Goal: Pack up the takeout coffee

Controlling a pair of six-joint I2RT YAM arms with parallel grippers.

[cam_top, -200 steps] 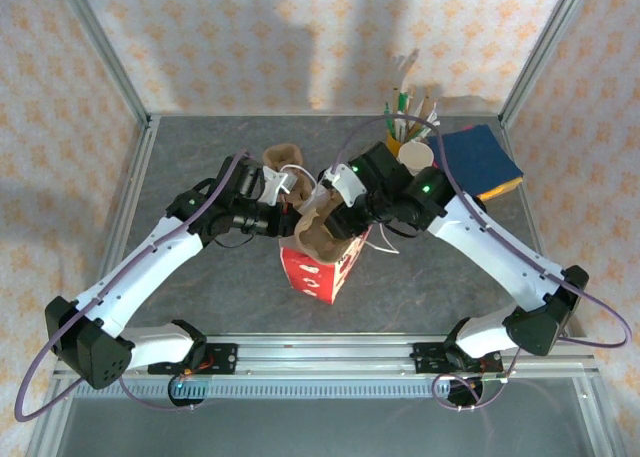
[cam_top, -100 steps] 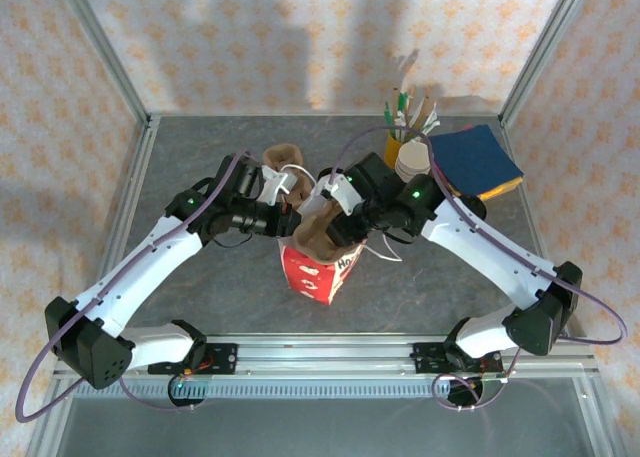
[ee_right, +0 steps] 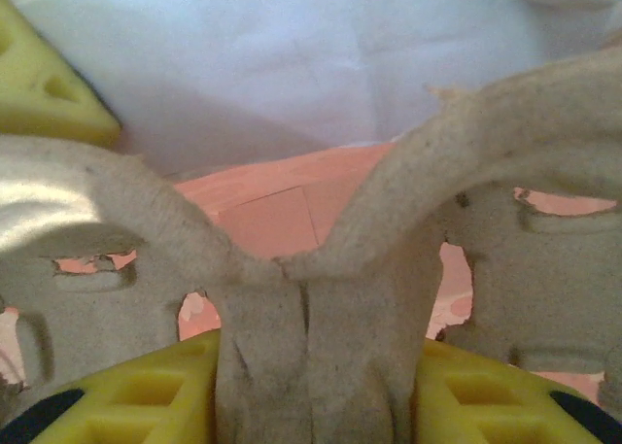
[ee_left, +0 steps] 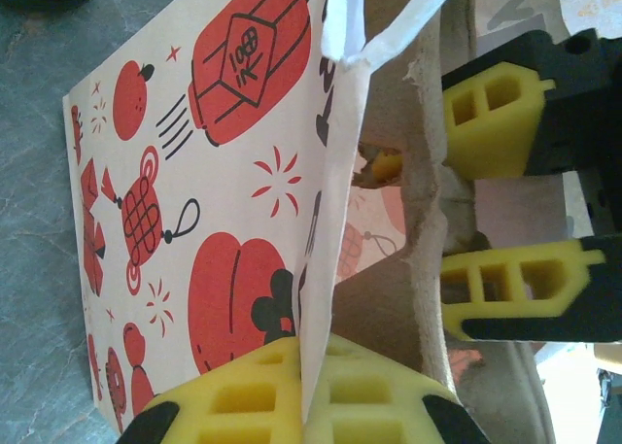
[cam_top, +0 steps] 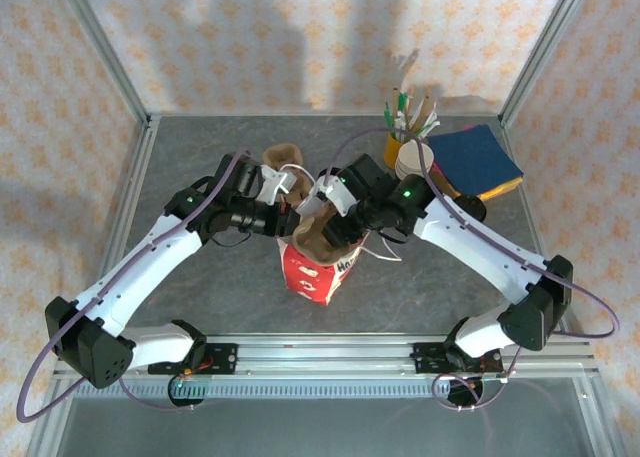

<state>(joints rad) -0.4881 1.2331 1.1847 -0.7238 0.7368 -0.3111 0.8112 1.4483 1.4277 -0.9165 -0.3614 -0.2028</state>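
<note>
Left gripper [ee_left: 303,391]: clamped shut, its yellow pads nipping the top edge of the paper bag [ee_left: 194,201], with one pad on the printed outside and one on the inside.
Right gripper [ee_right: 316,395]: drawn in narrow on the middle ridge of the pulp carrier [ee_right: 311,298], a pad pressed against each side of it.
Pulp carrier: sits in the bag's open mouth between the two grippers. The bag's reddish lining shows through the slots on either side of the ridge.
Paper bag: red and white, standing mid-table. The left arm holds its left wall, and the right arm reaches in from the right.
Takeout coffee: I cannot tell where it lies relative to either pair of fingers. What the pads touch is paper on the left and pulp on the right.
Far right corner: a yellow tub of straws [cam_top: 400,137], a stack of lidless cups [cam_top: 412,160] just beside it, and blue cloths [cam_top: 480,162] to their right.
Far of the left gripper: a second brown carrier [cam_top: 280,159] on the table.
</note>
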